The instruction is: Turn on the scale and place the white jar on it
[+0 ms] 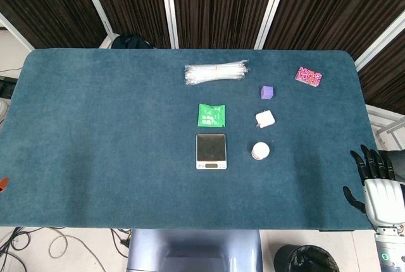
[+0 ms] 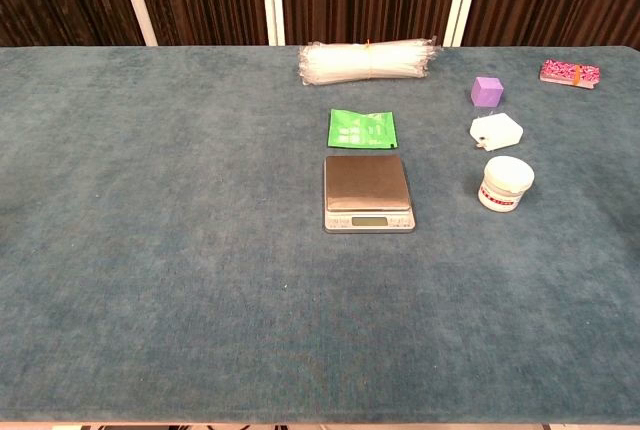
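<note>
White jar (image 2: 504, 183) stands on the blue table (image 2: 150, 250) at three o'clock from the digital scale (image 2: 368, 193), near it but apart, its platform bare. Nothing looks begun: the power button is unpressed as far as I can judge, the jar unmoved. The right hand (image 1: 378, 180) hovers at the table's four o'clock edge, fingers spread, holding nothing. The left hand is out of sight.

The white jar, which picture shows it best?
The chest view: the white jar looks bigger there, side-on, with its red label band showing. The head view shows the jar only from above, a small round lid.
</note>
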You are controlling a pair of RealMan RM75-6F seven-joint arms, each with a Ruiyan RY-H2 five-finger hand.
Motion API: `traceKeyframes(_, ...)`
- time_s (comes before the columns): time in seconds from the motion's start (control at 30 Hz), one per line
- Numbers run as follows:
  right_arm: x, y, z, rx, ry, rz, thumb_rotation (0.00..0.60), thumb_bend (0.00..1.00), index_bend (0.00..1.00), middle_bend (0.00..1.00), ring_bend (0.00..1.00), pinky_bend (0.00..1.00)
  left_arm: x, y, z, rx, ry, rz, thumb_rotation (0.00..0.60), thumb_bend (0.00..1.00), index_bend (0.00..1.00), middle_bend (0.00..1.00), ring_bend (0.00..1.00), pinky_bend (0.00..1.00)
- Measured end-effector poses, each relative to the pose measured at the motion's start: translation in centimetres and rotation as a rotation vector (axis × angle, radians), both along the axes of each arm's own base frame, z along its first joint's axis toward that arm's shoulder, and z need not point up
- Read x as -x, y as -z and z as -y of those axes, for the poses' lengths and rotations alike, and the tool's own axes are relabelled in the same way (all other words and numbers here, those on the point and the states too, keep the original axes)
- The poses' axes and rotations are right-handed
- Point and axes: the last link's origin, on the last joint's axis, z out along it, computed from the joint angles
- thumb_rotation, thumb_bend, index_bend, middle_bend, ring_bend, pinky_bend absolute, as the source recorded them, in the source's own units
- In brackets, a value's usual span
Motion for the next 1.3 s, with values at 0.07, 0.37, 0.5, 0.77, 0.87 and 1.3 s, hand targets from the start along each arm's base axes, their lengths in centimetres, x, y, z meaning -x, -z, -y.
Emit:
traceKeyframes(0.07, 0.00, -0.02, -0.01, 0.000, 0.000, 0.001, 0.600, 0.36, 0.09, 0.03, 0.02, 0.05, -0.01, 0.01, -0.01, 0.000, 0.000, -0.001, 0.600, 0.12, 0.00, 0.00, 0.00, 0.00)
traceKeyframes(0.37, -0.06, -0.01, -0.01, 0.000, -0.004, 0.014, 0.600, 0.36, 0.09, 0.03, 0.02, 0.05, -0.09, 0.02, -0.01, -0.004, 0.003, 0.000, 0.600, 0.12, 0.00, 0.00, 0.00, 0.00)
traceKeyframes(0.5, -0.12, -0.04, -0.02, -0.005, -0.015, 0.028, 0.600, 0.36, 0.09, 0.03, 0.02, 0.05, -0.06, 0.03, 0.00, -0.004, 0.001, -0.001, 0.600, 0.12, 0.00, 0.00, 0.00, 0.00)
traceKeyframes(0.77, -0.16, 0.02, -0.05, -0.014, -0.026, 0.038, 0.600, 0.36, 0.09, 0.03, 0.02, 0.05, -0.10, -0.02, 0.04, -0.007, 0.003, 0.002, 0.600, 0.12, 0.00, 0.00, 0.00, 0.00)
traceKeyframes(0.87, -0.13, 0.02, -0.04, -0.016, -0.025, 0.043, 0.600, 0.36, 0.09, 0.03, 0.02, 0.05, -0.11, -0.04, 0.05, -0.008, 0.003, 0.003, 0.600, 0.12, 0.00, 0.00, 0.00, 0.00)
traceKeyframes(1.3, -0.53, 0.35, -0.12, -0.067, -0.047, 0.100, 0.600, 0.36, 0.09, 0.04, 0.10, 0.06, -0.02, -0.38, 0.20, -0.020, 0.001, 0.017, 0.600, 0.12, 0.00, 0.00, 0.00, 0.00)
